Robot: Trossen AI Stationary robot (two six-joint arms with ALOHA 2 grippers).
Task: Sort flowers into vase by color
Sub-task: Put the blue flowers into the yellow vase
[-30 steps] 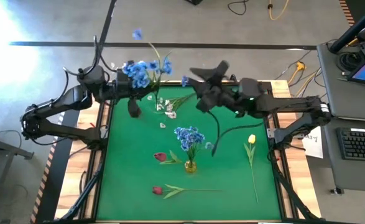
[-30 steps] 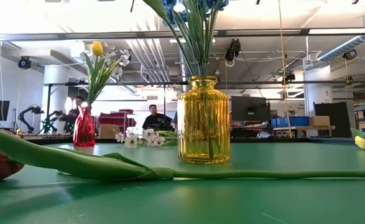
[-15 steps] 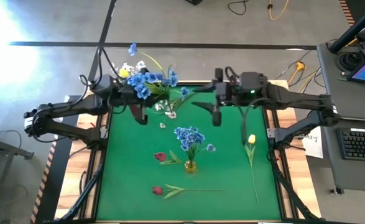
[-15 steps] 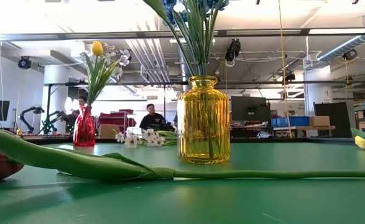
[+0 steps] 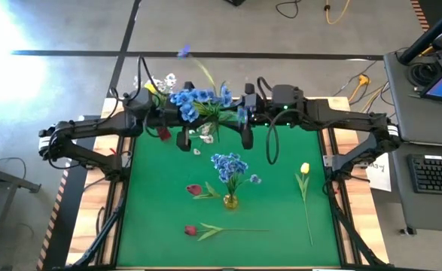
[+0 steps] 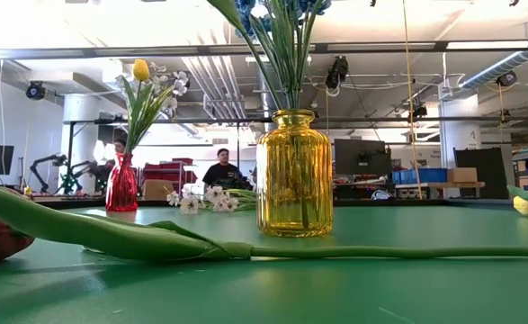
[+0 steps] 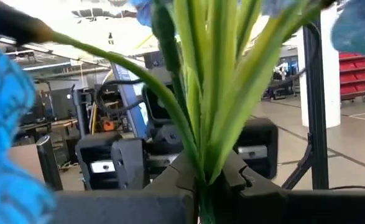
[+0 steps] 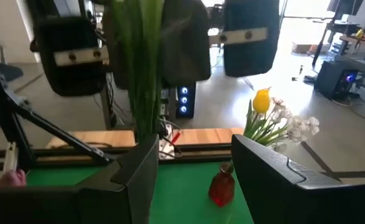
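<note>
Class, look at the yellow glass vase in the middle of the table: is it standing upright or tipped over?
Upright. The yellow vase stands on its base on the green table, blue flowers rising straight from its neck.

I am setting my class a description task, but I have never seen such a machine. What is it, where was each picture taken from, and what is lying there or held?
It is a robot with two dark arms, each ending in two-finger jaws. One picture looks straight down on the green table, one looks level across it, and two come from cameras on the wrists. The left arm has its jaws shut on a bunch of blue green-stemmed flowers above the table's far edge. The right arm faces it, jaws open. On the table stand a yellow ribbed glass vase of more blue flowers and a small red vase with a yellow-and-white bunch. Loose red tulips, a loose yellow tulip and white blossoms lie around.
</note>
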